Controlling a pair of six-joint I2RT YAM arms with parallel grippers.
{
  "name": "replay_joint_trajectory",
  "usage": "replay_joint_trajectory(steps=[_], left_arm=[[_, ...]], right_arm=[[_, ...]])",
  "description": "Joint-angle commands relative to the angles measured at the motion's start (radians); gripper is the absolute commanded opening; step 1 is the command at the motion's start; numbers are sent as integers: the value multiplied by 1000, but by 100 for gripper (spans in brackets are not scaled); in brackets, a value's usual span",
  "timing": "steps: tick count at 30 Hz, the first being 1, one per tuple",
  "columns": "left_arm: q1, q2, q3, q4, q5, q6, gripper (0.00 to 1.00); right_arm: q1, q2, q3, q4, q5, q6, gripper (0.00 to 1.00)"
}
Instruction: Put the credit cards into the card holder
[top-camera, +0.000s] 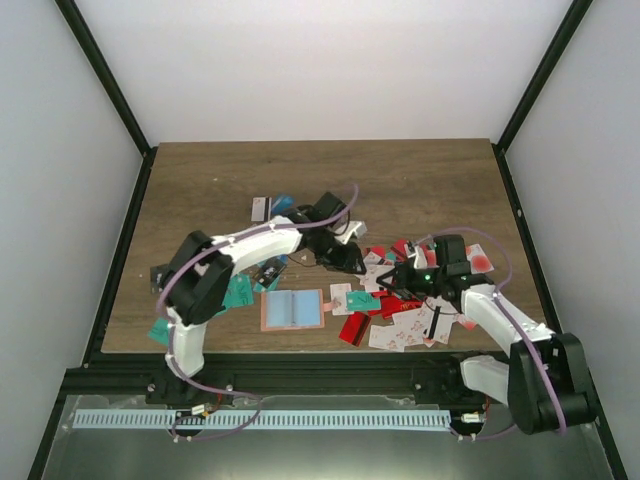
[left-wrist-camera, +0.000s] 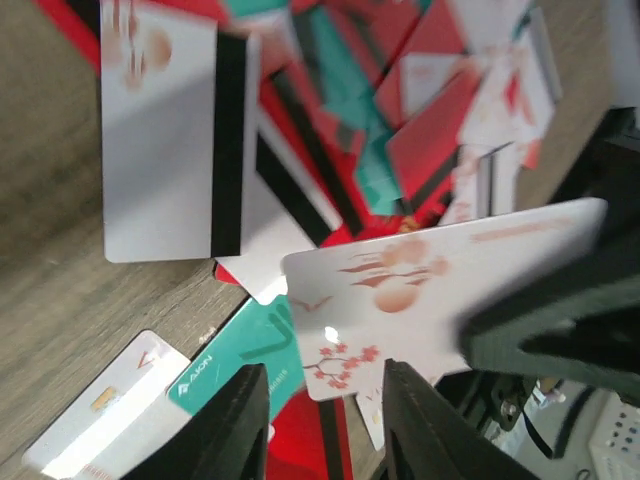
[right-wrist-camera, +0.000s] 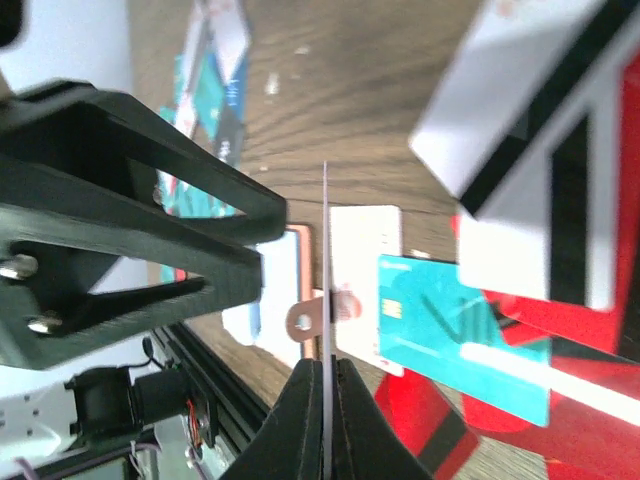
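Right wrist view has the white blossom card (left-wrist-camera: 430, 285) edge-on, a thin line rising out of my right claw (right-wrist-camera: 325, 368), which is clenched on its lower end. My left claw (left-wrist-camera: 325, 368) hangs just beside that card with jaws apart, pinching nothing (one corner of the card sits in the gap). Both claws hover to the right of the card holder (top-camera: 292, 310) and a little beyond it. The holder lies open on the table (top-camera: 420, 180), inside up.

To do this step well, I judge the left claw should draw clear first, so nothing tugs the card crooked. Then I bring the card over the holder, tilt its leading edge shallowly to a slot mouth, and slide rather than press. The holder looks light and may skid, so the left claw could pin its other half.

A heap of loose cards (top-camera: 410, 305) spreads right of the holder, and a red card (top-camera: 353, 327) just off the holder's right edge could get swept along. Teal cards (top-camera: 238, 292) lie just left of the holder, with a few far cards (top-camera: 265, 208) well beyond it. My left arm (top-camera: 255, 243) crosses beyond the holder, close to the card's path.
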Motion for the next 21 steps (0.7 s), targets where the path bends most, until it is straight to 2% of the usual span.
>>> replay_joint_trajectory(steps=[1, 3, 5, 11, 17, 21], left_arm=[[33, -170, -9, -25, -45, 59, 36], [44, -233, -12, -56, -65, 101, 41], [51, -295, -17, -92, -80, 153, 43], [63, -505, -82, -135, -137, 272, 47], [76, -739, -161, -155, -75, 472, 48], [76, -836, -206, -187, -33, 566, 48]], right_arm=[[-7, -41, 105, -142, -96, -205, 1], [7, -57, 132, -173, -124, -252, 1], [43, -78, 149, -147, -138, -229, 1], [247, -95, 268, -86, -47, -240, 1], [353, -25, 398, -222, -34, -439, 1], [422, -9, 458, -276, -16, -553, 1]])
